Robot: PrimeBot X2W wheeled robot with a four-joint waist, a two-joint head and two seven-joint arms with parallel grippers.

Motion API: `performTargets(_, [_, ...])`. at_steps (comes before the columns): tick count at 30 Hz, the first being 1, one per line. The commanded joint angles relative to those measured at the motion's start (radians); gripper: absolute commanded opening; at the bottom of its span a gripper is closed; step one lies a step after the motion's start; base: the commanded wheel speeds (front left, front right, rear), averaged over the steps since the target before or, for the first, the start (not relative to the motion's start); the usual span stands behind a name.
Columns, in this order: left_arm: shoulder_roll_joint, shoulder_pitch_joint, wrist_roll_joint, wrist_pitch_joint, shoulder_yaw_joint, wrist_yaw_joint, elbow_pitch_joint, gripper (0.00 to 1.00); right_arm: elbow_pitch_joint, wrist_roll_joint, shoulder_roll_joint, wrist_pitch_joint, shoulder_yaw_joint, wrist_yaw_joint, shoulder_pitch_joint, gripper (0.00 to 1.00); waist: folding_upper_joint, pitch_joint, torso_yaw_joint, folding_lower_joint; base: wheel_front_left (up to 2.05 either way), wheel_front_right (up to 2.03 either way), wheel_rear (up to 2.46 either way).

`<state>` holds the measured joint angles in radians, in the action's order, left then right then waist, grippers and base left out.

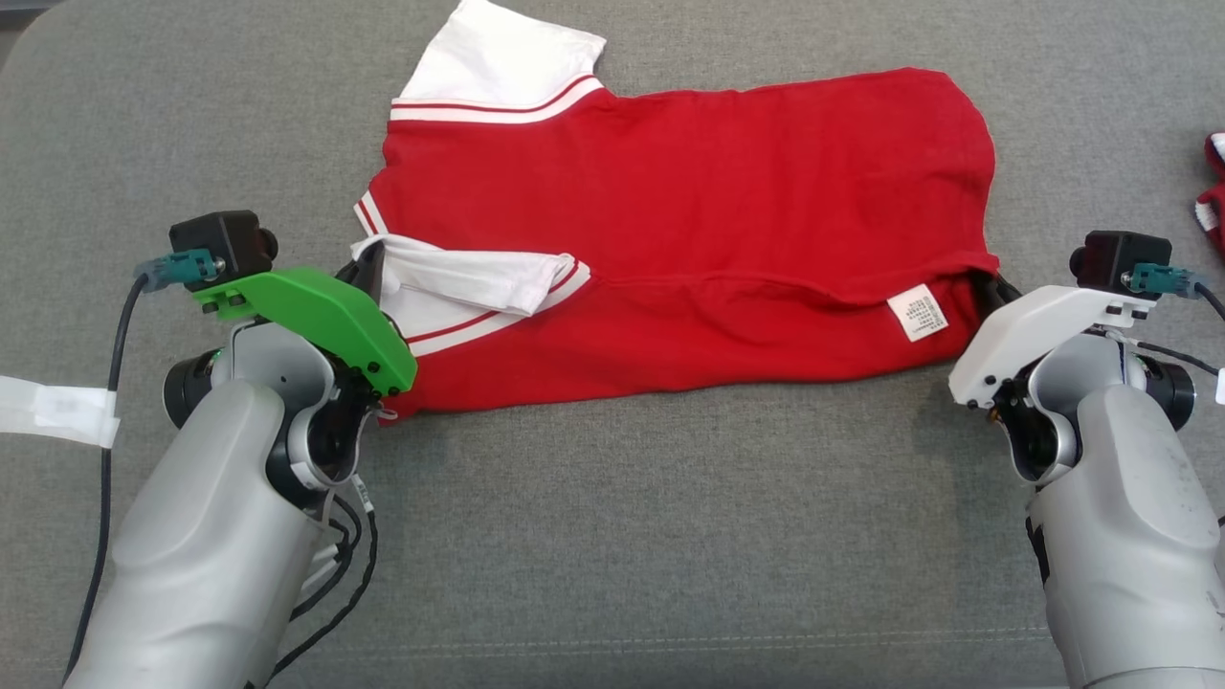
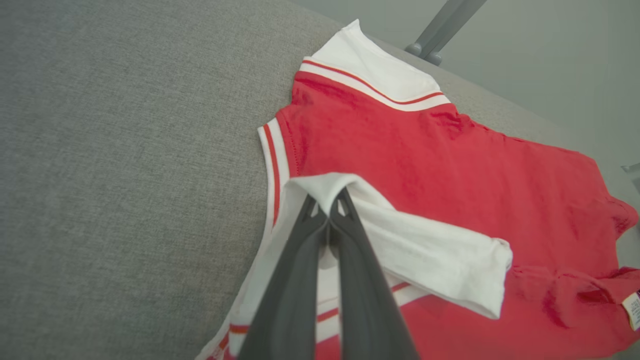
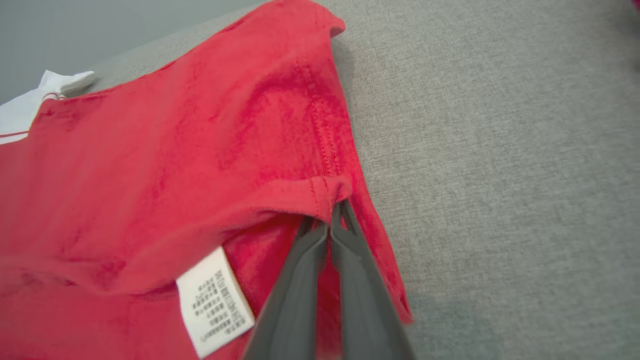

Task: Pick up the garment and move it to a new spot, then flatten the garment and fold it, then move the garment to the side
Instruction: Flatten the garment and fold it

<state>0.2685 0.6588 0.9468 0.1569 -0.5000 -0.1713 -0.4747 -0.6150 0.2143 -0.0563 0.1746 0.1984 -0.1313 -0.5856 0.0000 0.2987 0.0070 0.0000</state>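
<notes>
Garment (image 1: 727, 191): a red shirt with white sleeves and red-and-white striped trim. It is laid out across the middle of the grey fabric surface (image 1: 612, 536), with the collar end towards the left arm and the hem end towards the right arm. It is spread mostly flat, and a raised crease is seen running along the near part of the body.

One white sleeve (image 1: 478, 277) is folded over onto the red body on the near left. The other sleeve (image 1: 498, 57) is laid flat at the far left. A white label (image 1: 917, 313) is exposed near the hem corner on the near right.

Left gripper (image 2: 327, 200): the fingers are closed together, and the folded edge of the near white sleeve is pinched at their tips.

Right gripper (image 3: 336, 207): the fingers are closed together, and a bunched fold of the red hem is pinched just beside the label.

A second red-and-white cloth (image 1: 1213, 191) is noted at the right edge of the surface, well apart from the garment.
</notes>
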Motion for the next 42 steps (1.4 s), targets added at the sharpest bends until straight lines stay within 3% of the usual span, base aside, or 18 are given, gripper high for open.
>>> performTargets(1, [-0.003,0.02,-0.005,-0.005,-0.001,0.005,-0.007,0.0,-0.008,-0.009,-0.002,-0.007,0.004,0.001,-0.012,0.0,0.0,0.001,0.001,0.0,0.0,0.0,0.0])
performTargets(2, [-0.007,0.024,-0.002,-0.013,0.002,0.006,-0.013,0.0,-0.013,-0.001,0.0,-0.015,0.004,0.001,-0.02,0.06,0.0,0.002,0.001,0.0,0.0,0.0,0.0])
performTargets(3, [-0.008,0.031,-0.009,-0.025,0.004,0.005,-0.02,0.38,-0.02,0.007,0.001,-0.019,0.003,0.001,-0.024,1.0,0.0,0.003,0.002,0.0,0.0,0.0,0.0])
performTargets(4, [-0.01,0.034,-0.009,-0.031,0.005,0.004,-0.029,1.0,-0.026,0.009,0.002,-0.023,0.001,0.001,-0.026,1.0,0.0,0.004,0.002,0.0,0.0,0.0,0.0])
performTargets(13, [-0.003,0.004,-0.056,-0.126,-0.008,0.014,-0.059,1.0,-0.03,0.035,0.001,-0.08,0.025,0.001,-0.006,1.0,0.0,-0.019,0.008,0.0,0.0,0.0,0.0])
performTargets(19, [0.029,-0.097,-0.108,-0.186,-0.05,0.001,-0.019,1.0,0.026,0.019,-0.001,-0.041,0.053,0.001,0.074,1.0,0.0,-0.064,0.014,0.0,0.0,0.0,0.0])
performTargets(30, [0.077,-0.261,-0.175,-0.163,-0.137,-0.065,0.057,1.0,0.191,-0.037,-0.003,0.071,0.073,0.001,0.223,1.0,0.0,-0.128,0.017,0.0,0.0,0.0,0.0])
performTargets(42, [0.087,-0.247,-0.223,-0.119,-0.195,-0.097,0.045,1.0,0.222,-0.118,-0.01,0.122,0.0,0.001,0.212,1.0,0.0,-0.131,0.016,0.0,0.0,0.0,0.0])
